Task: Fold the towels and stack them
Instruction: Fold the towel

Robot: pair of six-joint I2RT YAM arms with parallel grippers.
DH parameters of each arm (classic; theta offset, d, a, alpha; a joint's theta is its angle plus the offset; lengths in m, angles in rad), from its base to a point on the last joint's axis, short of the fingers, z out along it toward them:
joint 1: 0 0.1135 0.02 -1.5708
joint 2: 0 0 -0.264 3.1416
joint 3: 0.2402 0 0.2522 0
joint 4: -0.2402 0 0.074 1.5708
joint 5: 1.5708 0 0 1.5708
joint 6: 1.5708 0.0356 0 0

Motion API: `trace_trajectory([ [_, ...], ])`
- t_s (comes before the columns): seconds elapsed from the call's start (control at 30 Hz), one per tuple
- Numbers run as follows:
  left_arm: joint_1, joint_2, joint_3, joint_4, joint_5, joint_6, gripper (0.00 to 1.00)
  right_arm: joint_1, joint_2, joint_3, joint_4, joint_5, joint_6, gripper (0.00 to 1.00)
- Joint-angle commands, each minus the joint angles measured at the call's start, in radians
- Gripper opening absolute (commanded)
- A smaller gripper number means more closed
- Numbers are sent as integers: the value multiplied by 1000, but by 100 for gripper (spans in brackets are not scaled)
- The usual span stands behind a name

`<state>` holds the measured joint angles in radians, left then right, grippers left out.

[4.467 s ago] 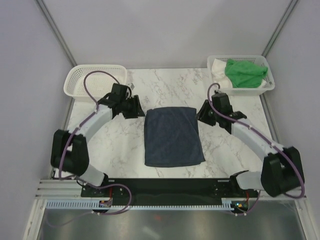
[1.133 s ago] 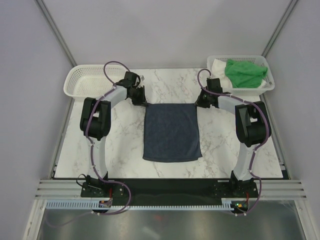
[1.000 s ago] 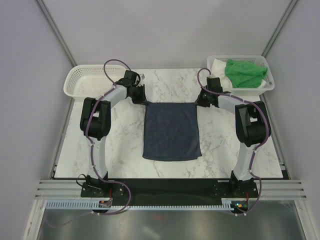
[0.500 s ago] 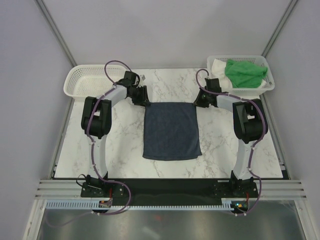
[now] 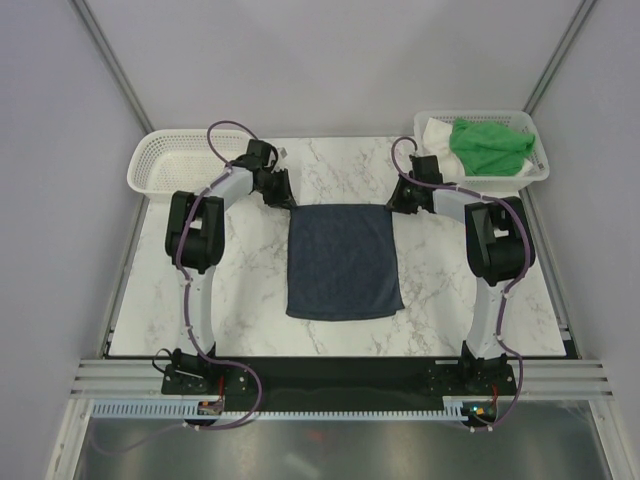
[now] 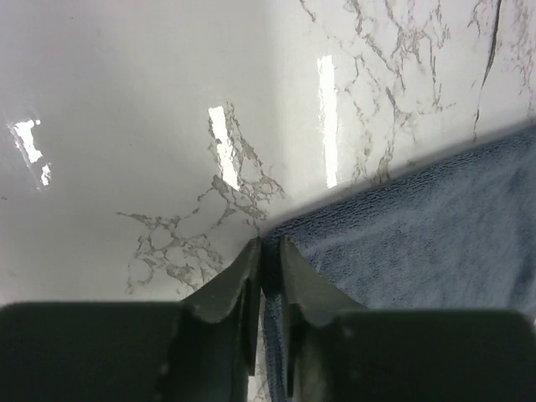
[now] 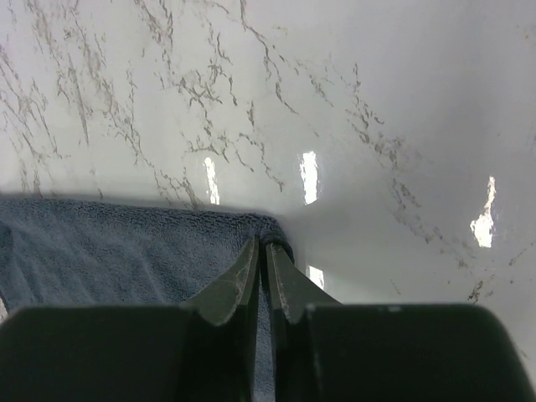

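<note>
The dark navy towel [image 5: 344, 262] lies flat as a folded rectangle in the middle of the table. My left gripper [image 5: 283, 198] is shut on its far left corner; in the left wrist view the gripper [image 6: 270, 251] pinches the navy towel's edge [image 6: 419, 226]. My right gripper [image 5: 396, 199] is shut on its far right corner; in the right wrist view the gripper [image 7: 265, 251] clamps the navy towel [image 7: 109, 247]. The green towel [image 5: 489, 145] lies crumpled in the right basket on top of the white towel [image 5: 436, 132].
A white mesh basket [image 5: 537, 166] stands at the back right with the two towels in it. Another white mesh basket [image 5: 188, 161] stands at the back left. The marble table [image 5: 240, 290] runs to a black rail at the near edge.
Both grippers moved from beside the towel to its far corners and shut on them. The towel has been drawn a little toward the back over the last second.
</note>
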<state>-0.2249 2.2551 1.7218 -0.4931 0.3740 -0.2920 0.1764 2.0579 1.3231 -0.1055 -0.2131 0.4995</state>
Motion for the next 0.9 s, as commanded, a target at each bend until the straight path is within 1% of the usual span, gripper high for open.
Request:
trace_trajectory([
  [0.0, 2, 17, 32, -21, 25, -12, 19, -5, 18, 54, 15, 6, -16, 13],
  [0.03, 2, 15, 33, -19, 25, -7, 6, -5, 22, 67, 12, 7, -22, 8],
  [0.07, 2, 15, 33, -22, 26, -6, 2, -3, 22, 73, 7, 6, -27, 0],
  [0.2, 2, -43, 35, -25, 45, -9, 2, -3, -47, 85, -3, 11, -38, 0],
  [0.3, 2, -158, 47, -27, 48, -15, 2, -3, -172, 105, -39, 24, -42, 0],
  [0.33, 2, -231, 51, -28, 40, -15, 2, -5, -247, 113, -42, 32, -42, 0],
  [0.4, 4, -308, 67, -32, 32, -10, 2, -3, -323, 117, -51, 50, -45, 0],
  [0.43, 4, -342, 73, -32, 37, -3, 2, -3, -393, 113, -51, 67, -47, 0],
  [0.47, 2, -403, 84, -30, 48, 2, 2, -3, -428, 110, -51, 73, -52, 0],
  [0.57, 4, -503, 93, -24, 103, 13, 2, -5, -551, 77, -25, 109, -53, 0],
  [0.7, 2, -603, 88, -22, 160, 2, 2, -3, -694, 53, 0, 132, -44, 0],
  [0.87, 1, -715, 68, -21, 204, -19, 2, -3, -814, 33, -6, 113, -33, 0],
])
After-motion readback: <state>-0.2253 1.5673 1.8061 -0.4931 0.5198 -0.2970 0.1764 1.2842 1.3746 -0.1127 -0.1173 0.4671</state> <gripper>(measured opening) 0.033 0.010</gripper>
